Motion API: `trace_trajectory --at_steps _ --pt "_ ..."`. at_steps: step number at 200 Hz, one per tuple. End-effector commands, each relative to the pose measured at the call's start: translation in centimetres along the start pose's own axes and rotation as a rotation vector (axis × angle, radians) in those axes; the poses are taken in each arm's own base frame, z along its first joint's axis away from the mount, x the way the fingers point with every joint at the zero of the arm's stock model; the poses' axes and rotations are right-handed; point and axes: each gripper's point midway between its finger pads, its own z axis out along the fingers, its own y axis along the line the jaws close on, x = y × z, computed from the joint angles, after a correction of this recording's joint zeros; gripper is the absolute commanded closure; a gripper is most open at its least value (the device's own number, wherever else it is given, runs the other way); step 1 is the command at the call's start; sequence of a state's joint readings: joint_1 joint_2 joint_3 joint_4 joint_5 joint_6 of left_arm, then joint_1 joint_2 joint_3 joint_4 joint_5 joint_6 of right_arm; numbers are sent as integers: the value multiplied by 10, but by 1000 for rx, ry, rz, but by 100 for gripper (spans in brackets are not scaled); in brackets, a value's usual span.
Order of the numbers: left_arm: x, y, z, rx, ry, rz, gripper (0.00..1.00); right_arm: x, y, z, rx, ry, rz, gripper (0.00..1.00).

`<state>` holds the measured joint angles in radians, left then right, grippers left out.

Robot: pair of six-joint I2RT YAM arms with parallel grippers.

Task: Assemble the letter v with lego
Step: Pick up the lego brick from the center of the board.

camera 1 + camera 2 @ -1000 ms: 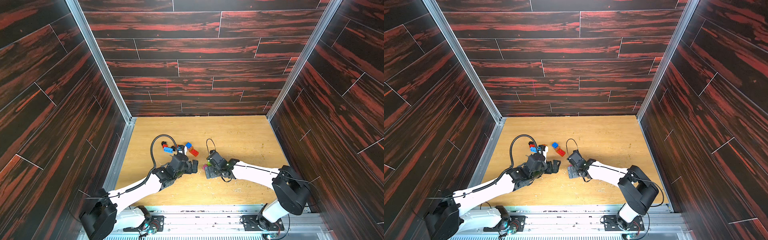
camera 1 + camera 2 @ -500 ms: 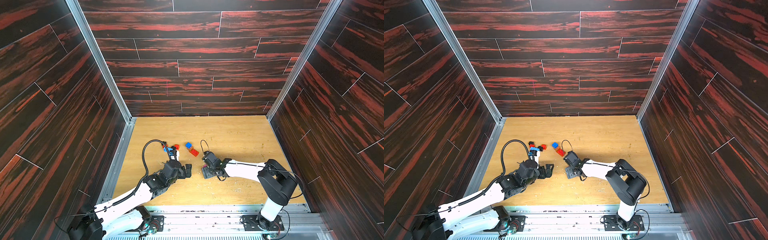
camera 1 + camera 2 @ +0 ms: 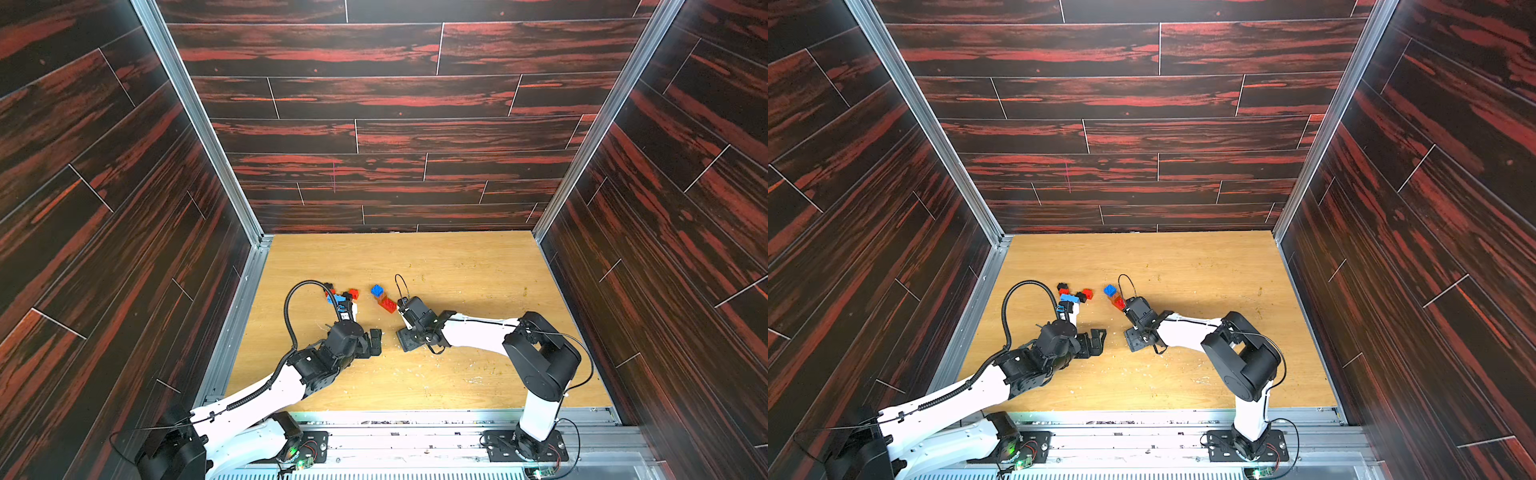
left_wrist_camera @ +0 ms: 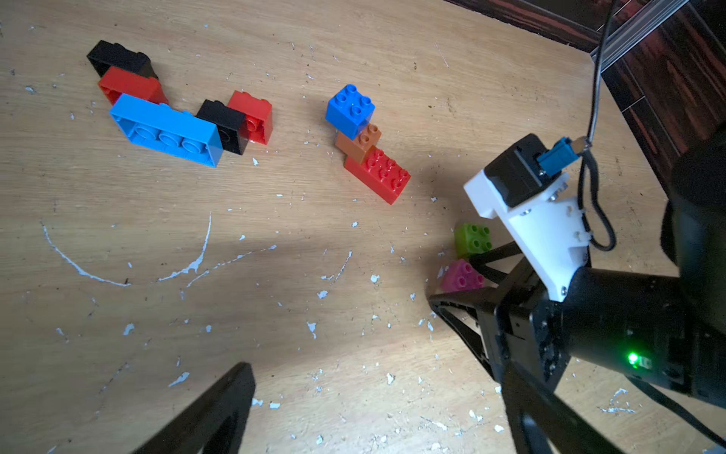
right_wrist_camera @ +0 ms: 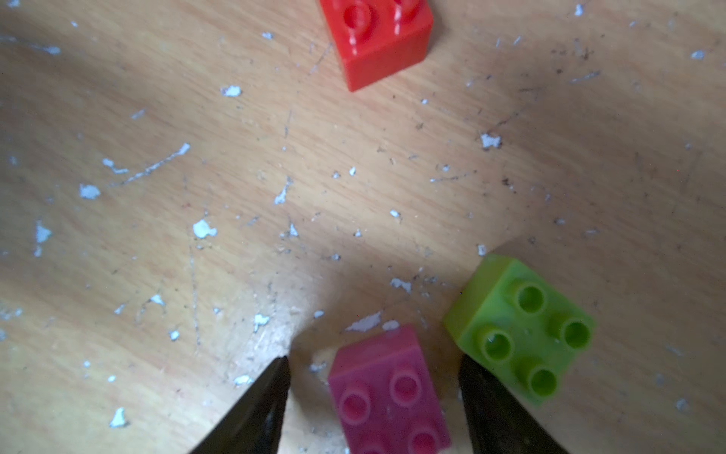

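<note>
Two fingers of the right gripper [image 5: 373,359] stood one on each side of the pink brick [image 5: 387,393], which lay studs up on the table [image 3: 457,270]. Compared with one second before, the jaws had come nearer to each other. A thin strip of table still showed on both sides of the brick, so the gripper was not yet clenched on it and held nothing. In the same second the right arm had folded its elbow inward, while the gripper moved left, in over the pink brick.

The green brick [image 5: 518,326] lay just beside one finger, close to the pink one but apart from it. The left gripper [image 3: 374,343] had drawn back slightly and hung near the right one, spread wide and empty.

Farther from the robot, the blue brick [image 4: 349,108], the orange brick [image 4: 359,141] and the long red brick [image 4: 377,175] made one slanting row, each touching the next. The light-blue brick [image 4: 167,131] lay in a second group with small black and red ones, on the left arm's side.

I judged that the pink brick was about to be picked up, and that the V was not yet closed at its point. The closing finger could easily push the green brick.
</note>
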<state>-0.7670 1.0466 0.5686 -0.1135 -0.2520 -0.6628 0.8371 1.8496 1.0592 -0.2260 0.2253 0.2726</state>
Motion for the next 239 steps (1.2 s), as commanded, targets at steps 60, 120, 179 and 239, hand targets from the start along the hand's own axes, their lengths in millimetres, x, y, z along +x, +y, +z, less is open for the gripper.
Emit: trace_trajectory --at_steps 60,120,179,239 --pt "6 9 1 -38 14 -22 0 44 4 5 -66 124 -74 38" --pt "8 9 0 -35 11 -33 0 50 0 2 -49 139 -75 47" --pt "10 9 4 -34 16 -47 0 61 -2 2 -55 150 -63 53" --pt "10 9 4 -30 17 -40 0 53 0 8 -51 156 -61 72"
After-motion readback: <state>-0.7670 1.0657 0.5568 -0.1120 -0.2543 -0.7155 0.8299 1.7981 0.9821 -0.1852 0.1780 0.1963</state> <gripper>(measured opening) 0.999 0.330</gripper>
